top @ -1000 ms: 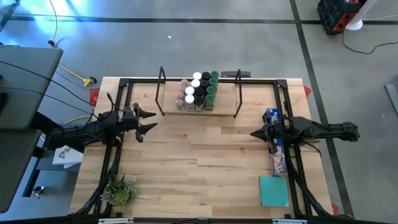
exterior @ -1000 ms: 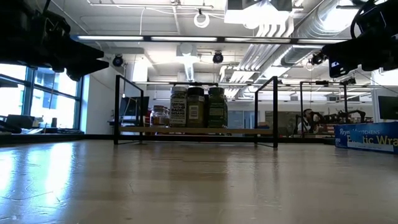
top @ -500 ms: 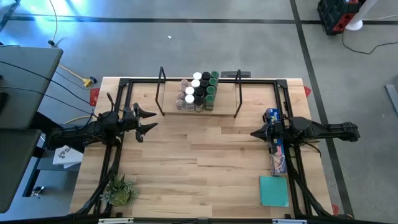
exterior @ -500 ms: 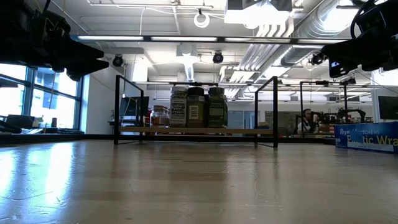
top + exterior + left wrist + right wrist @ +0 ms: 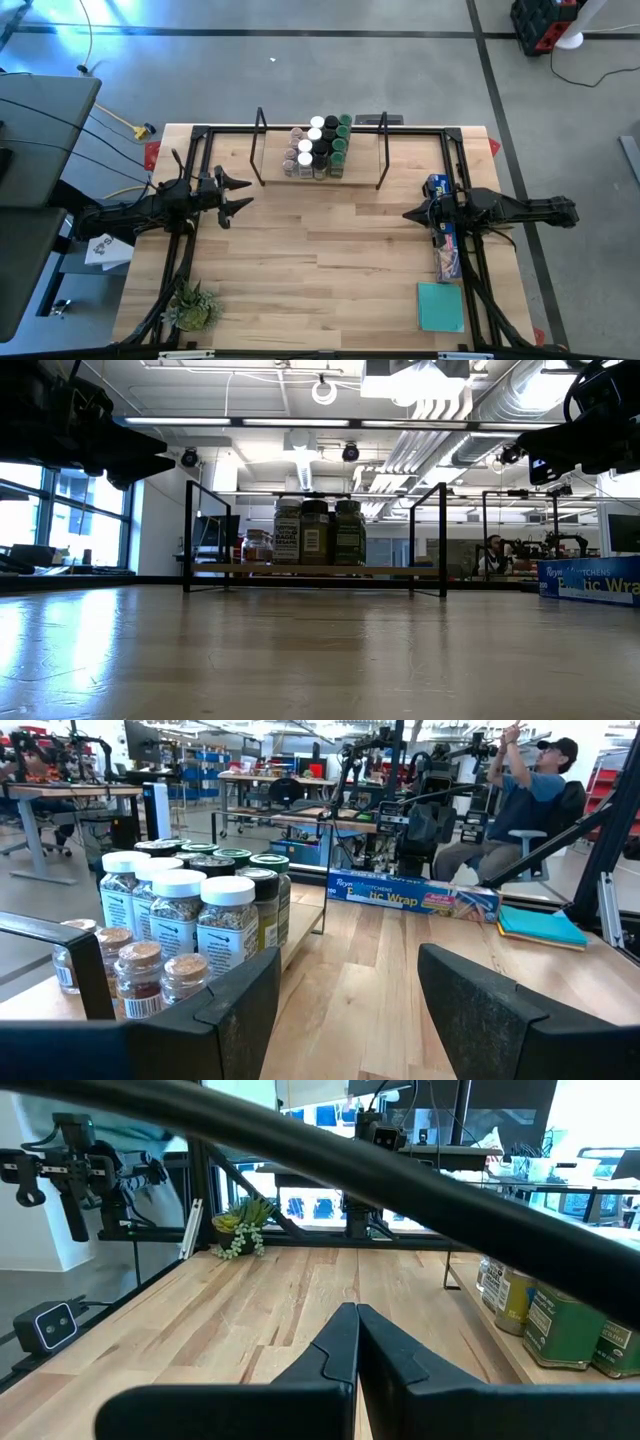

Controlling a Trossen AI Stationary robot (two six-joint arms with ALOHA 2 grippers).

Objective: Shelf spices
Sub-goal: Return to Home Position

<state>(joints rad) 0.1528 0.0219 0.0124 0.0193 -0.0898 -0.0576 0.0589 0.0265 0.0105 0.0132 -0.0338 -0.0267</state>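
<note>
Nothing has moved. The left gripper [image 5: 243, 196] hangs wide open over the table's left side, holding nothing. The spices [image 5: 318, 147] stand together on the shelf [image 5: 364, 160] at the back. The right gripper [image 5: 407, 214], on the right side, is closed tight and empty.

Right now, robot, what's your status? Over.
Left gripper open, empty, at left side. Right gripper shut, empty, at right side. Spices grouped on the shelf. Blue box under right arm, not blocking the shelf.
</note>
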